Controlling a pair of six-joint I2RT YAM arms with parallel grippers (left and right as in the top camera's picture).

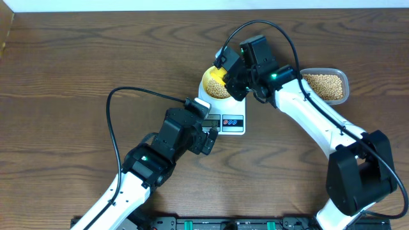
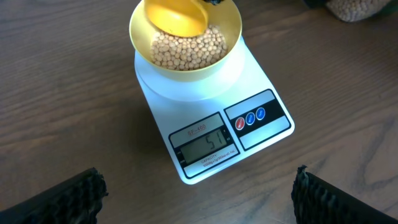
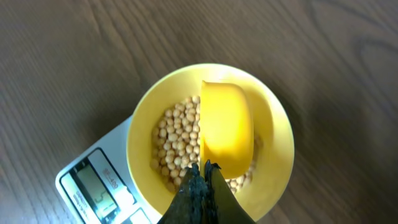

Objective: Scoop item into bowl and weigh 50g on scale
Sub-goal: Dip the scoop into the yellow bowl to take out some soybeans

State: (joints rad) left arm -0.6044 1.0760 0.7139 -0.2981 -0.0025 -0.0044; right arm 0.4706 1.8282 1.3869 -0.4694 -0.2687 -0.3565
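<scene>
Left gripper (image 2: 198, 186): nearest the robot, just in front of the scale's display edge, jaws spread wide and holding nothing.
Scale (image 2: 186, 102): sits flat on the wooden table (image 2: 62, 93); its display (image 2: 205, 146) appears to read 51, though the digits are faint.
Buttons (image 2: 250, 118): beside the display on the scale's front edge, untouched.
Bowl (image 2: 186, 76): upright on the scale's platform, on its far half.
Beans (image 2: 186, 50): a shallow heap inside the bowl on the scale; none visible on the platform.
Measuring spoon (image 3: 227, 124): tipped over inside the bowl above the scale, its hollow seemingly empty.
Right gripper (image 3: 202, 171): above the scale's far side, fingers pinched shut on the measuring spoon.
Tub (image 1: 347, 83): beyond the scale to its right, well apart, with more beans in it.
Risk, false reading: if the spoon leans on the beans or rim, its weight likely adds to the figure.
Risk, spill: a quick or tilted lift could flick beans out or tug the bowl off the platform.
Risk, nudge: the left arm sits close enough that a small advance could bump the scale.
</scene>
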